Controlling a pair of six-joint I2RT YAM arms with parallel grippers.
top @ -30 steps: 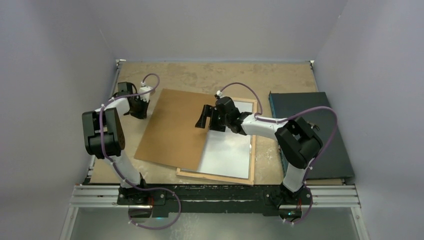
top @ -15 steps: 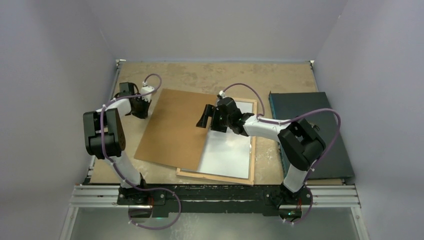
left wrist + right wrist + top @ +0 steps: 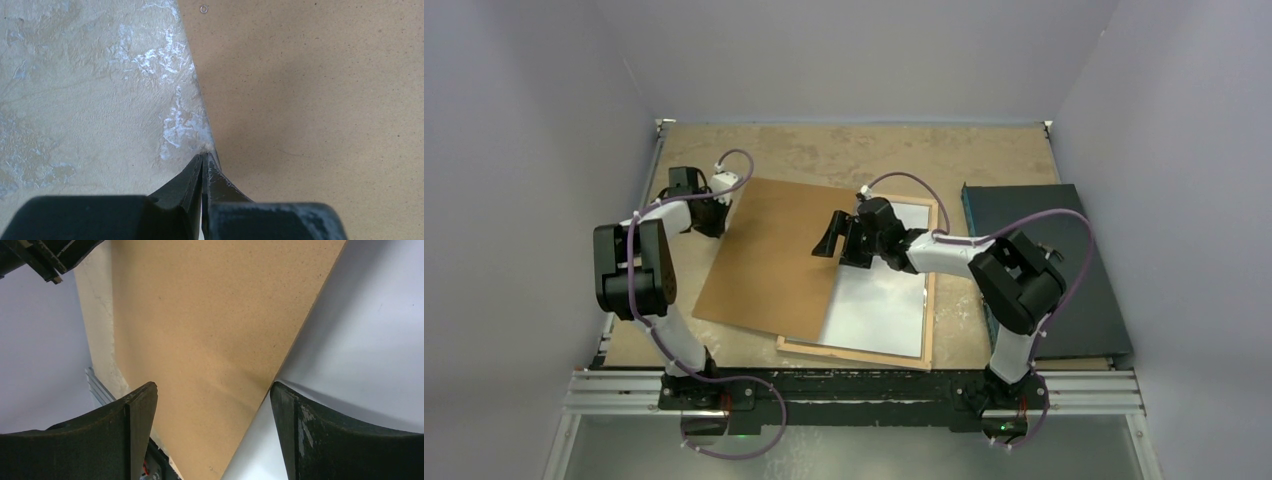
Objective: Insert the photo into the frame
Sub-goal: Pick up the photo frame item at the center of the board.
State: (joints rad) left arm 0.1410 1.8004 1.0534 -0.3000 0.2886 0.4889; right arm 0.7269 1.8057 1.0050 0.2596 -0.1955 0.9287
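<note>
Left gripper (image 3: 202, 162): shifted nearer backing board (image 3: 774, 260) corner, fingers closed together. Right gripper (image 3: 212, 390): spread, straddling board edge over photo (image 3: 879, 300). Advice: slide board squarely into frame (image 3: 932, 300).

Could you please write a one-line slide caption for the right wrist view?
Open right pincer over the brown board's edge, where it overlaps the photo's white back.
</note>
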